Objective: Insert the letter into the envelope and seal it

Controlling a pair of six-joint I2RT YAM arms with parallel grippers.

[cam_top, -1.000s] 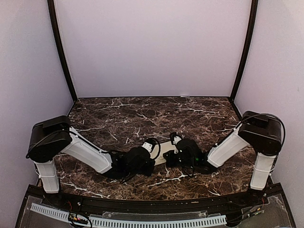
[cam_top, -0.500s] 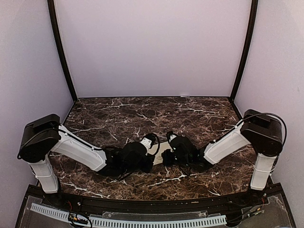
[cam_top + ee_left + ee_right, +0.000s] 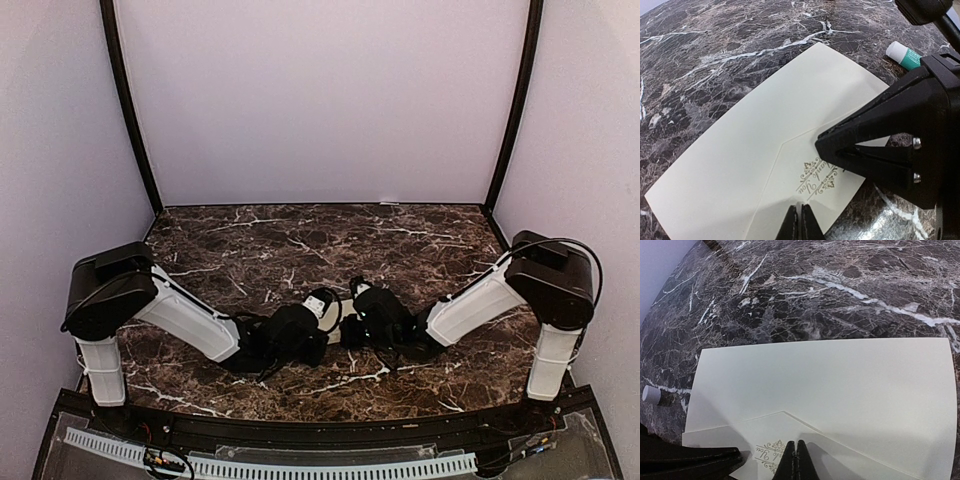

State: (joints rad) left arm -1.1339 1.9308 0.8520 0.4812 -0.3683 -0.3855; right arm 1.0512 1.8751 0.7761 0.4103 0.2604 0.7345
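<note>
Since a second ago, my right arm [image 3: 470,305] has slid its pincer closer to the left one, so that less cream paper shows between them from overhead. My left arm [image 3: 190,320] swung its shoulder outward and came back.

1. Table [image 3: 300,240]: dark marble with white veins. Both arms reach low across it and meet near the middle front.

2. Envelope [image 3: 740,165]: pale cream-yellow and rectangular, lying flat on the marble directly under both pincers. Most of it stretches away beyond the tips in each wrist view. A pointed flap lies down on the body. Its apex is just ahead of the right pincer's tips and its edges run off diagonally. The flap carries ornate gold script with scrollwork. The paper looks clean, with crisp corners and no visible wrinkles.

3. Left pincer [image 3: 801,220]: its fingers are together with only a hairline between them. The tips rest at the flap just below the gold print. I cannot tell whether they nip the paper's edge.

4. Right pincer [image 3: 796,455]: its fingers are pressed together, with the tips on the flap right beside the script. From the left wrist it appears as a black wedge pointing at the flap's edge.

5. Glue stick [image 3: 904,54]: white with a green band, lying on bare marble beyond the right pincer and clear of the envelope.
</note>
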